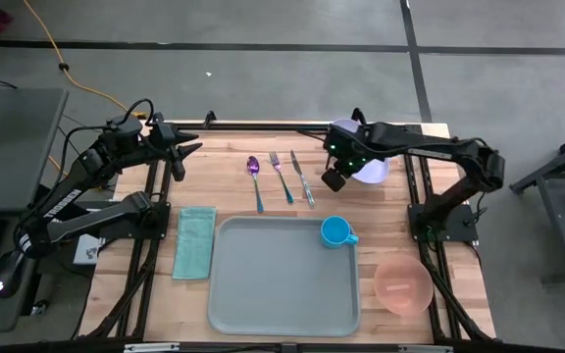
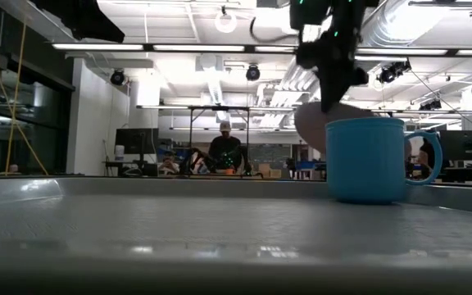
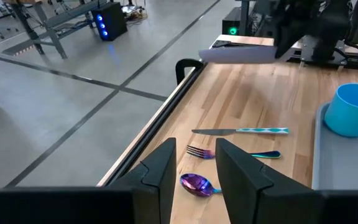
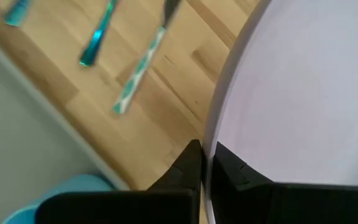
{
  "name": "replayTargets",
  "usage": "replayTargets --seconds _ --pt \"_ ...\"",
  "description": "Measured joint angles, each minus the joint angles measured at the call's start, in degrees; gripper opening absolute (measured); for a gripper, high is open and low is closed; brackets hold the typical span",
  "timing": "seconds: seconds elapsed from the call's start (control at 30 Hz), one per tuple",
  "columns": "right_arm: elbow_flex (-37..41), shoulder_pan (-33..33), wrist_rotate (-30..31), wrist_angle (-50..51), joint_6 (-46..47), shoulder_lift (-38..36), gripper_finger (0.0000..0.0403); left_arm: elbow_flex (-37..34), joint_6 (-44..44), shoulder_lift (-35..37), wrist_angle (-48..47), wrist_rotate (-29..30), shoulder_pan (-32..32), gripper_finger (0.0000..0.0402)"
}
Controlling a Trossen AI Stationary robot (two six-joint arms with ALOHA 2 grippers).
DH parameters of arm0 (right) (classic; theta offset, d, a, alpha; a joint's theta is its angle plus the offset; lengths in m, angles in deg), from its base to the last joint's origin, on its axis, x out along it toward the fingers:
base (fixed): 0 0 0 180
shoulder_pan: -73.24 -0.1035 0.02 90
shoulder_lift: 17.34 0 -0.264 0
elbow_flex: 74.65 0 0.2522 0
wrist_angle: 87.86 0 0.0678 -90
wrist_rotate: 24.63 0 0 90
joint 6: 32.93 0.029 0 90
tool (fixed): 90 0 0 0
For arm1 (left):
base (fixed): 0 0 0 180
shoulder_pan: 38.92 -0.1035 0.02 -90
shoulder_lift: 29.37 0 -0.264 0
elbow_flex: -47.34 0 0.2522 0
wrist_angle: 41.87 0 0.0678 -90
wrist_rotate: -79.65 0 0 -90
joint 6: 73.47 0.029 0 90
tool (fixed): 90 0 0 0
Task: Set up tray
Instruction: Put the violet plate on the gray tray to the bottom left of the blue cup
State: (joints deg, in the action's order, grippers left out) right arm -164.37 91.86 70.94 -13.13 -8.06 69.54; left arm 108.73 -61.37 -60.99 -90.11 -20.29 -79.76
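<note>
Two arms are mine, and only the right one is busy. My right pincer (image 1: 337, 175) is pinched tight on the rim of a round lavender plastic plate (image 1: 371, 165), holding it clear of the wood above the far right part of the table; from the wrist, the plate's edge (image 4: 291, 93) sits clamped between my two dark fingers (image 4: 188, 168). My left pincer (image 1: 186, 142) waits over the table's far left edge, fingers partly apart with nothing between them.

A large pale grey-blue rectangular plastic tray with rounded corners and a raised rim (image 1: 273, 284) lies flat on the near middle of the wooden table (image 1: 238, 191). A small blue plastic mug (image 1: 335, 231) stands upright in the tray's far right corner. Just left of the tray lies a folded teal cloth (image 1: 195, 241). Beyond the tray, side by side, lie a purple-bowled spoon (image 1: 254, 175), a fork (image 1: 282, 176) and a knife (image 1: 303, 178), all with teal handles. A translucent pink plastic bowl (image 1: 403, 284) sits right of the tray.
</note>
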Motion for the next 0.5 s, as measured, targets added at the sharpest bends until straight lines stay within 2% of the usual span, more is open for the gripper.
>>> replayTargets --seconds 0.27,0.37,0.5 --pt "-1.0 -6.5 -1.8 -2.8 -1.0 -5.0 0.0000 0.0 0.0 0.0 0.0 0.0 0.0 0.0144" --pt "-5.5 -9.3 -1.3 -2.8 -1.5 -4.9 0.0000 0.0 0.0 0.0 0.0 0.0 0.0 0.0144" --pt "-15.4 -11.4 1.0 -3.1 -2.7 -3.3 0.0000 0.0 0.0 0.0 0.1 0.0 0.0 0.0144"
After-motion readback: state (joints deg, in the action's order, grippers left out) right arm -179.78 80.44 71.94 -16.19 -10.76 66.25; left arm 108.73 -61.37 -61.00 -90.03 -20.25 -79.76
